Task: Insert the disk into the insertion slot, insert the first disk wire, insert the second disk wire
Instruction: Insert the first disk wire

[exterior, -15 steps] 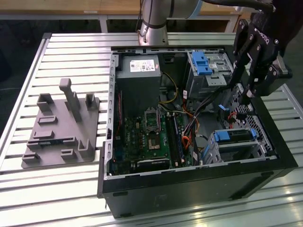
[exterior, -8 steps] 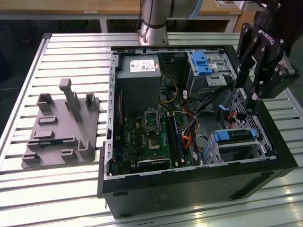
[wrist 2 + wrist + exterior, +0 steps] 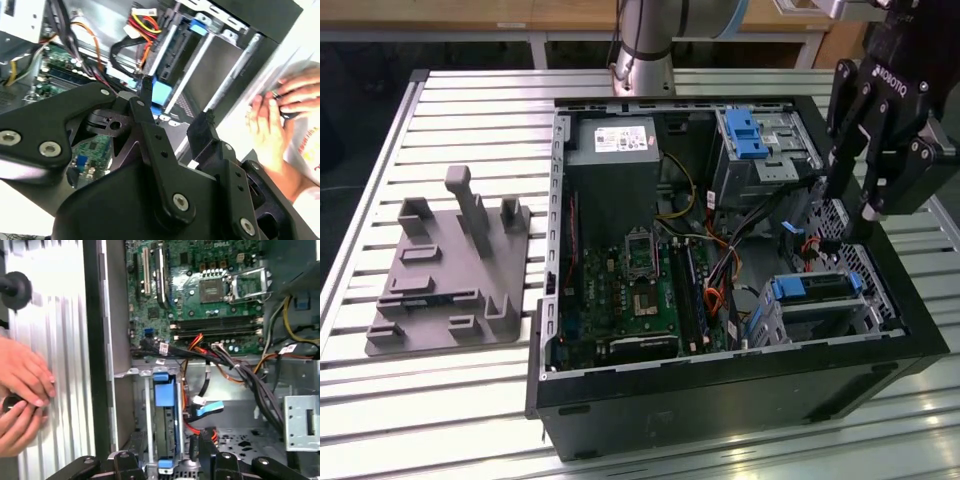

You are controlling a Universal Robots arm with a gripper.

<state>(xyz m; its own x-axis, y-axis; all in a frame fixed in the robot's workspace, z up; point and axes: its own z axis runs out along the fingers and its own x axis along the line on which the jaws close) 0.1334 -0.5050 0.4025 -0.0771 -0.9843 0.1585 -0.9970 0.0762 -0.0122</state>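
The disk [image 3: 817, 287], silver-grey in its bright blue carrier, lies seated in the insertion slot [image 3: 868, 312], the perforated silver cage at the case's near corner on the exterior view's right. In the first wrist view the disk [image 3: 165, 412] sits between the slot's rails [image 3: 148, 410]. My black gripper [image 3: 855, 208] hangs open just above the case, over the space behind the disk, with nothing between its fingers. A loose blue-ended wire [image 3: 207, 408] on a black cable lies beside the disk, close to one fingertip [image 3: 206, 439]. The same blue plug [image 3: 161, 95] shows near a fingertip [image 3: 146, 84].
A taller silver bay with a blue latch [image 3: 746, 133] stands at the case's far side. The motherboard [image 3: 630, 290] and cable bundles [image 3: 235, 370] fill the middle. A grey fixture [image 3: 455, 270] rests on the slatted table. A person's hands [image 3: 22, 385] hold a black object just outside the case.
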